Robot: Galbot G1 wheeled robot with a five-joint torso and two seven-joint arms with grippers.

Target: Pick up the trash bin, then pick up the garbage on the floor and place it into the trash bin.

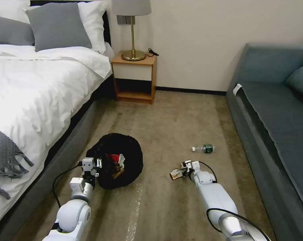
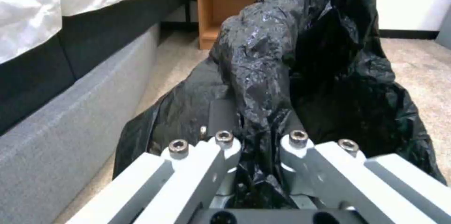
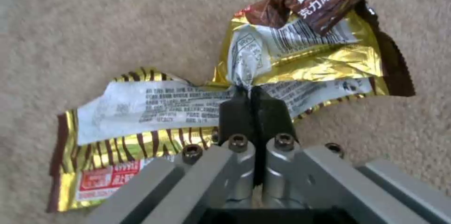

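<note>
Bedroom floor (image 1: 178,127) between a bed (image 1: 31,83) on the left and a sofa (image 1: 279,113) on the right, seen from the robot's head, with both arms extended forward and low.

Left gripper (image 1: 95,166): at the near-left edge of the trash bin (image 1: 119,160), its fingers closed on the bin's rim through the black liner bag (image 2: 301,76). In the left wrist view the crinkled plastic is bunched between the two fingertips; whether the hard rim itself sits in the grip is hard to tell, since the bag covers it. The bin's mouth faces the head camera, and a red-and-white packet (image 1: 115,158) with some brown paper lies inside.

Right gripper (image 1: 183,171): low over the carpet, right of centre, fingers pressed almost together on a fold of the yellow-black snack wrapper (image 3: 244,86). The right wrist view shows the dark fingertips (image 3: 235,111) pinching the foil at the waist between its two crumpled lobes, so the wrapper's long axis runs across the fingers. The wrapper (image 1: 176,173) appears to rest on or just above the carpet.

Governing relation: the bin lies to the left of the right gripper, at roughly the same depth, with bare carpet between them. A leftward carry of the wrapper therefore reaches the bin's open mouth.

Remaining litter: a small clear bottle (image 1: 204,148) with green label and white cap lies on its side farther off and slightly right of the right gripper, long axis left to right, cap to the left. The right arm is clearly the nearer one to it.
</note>
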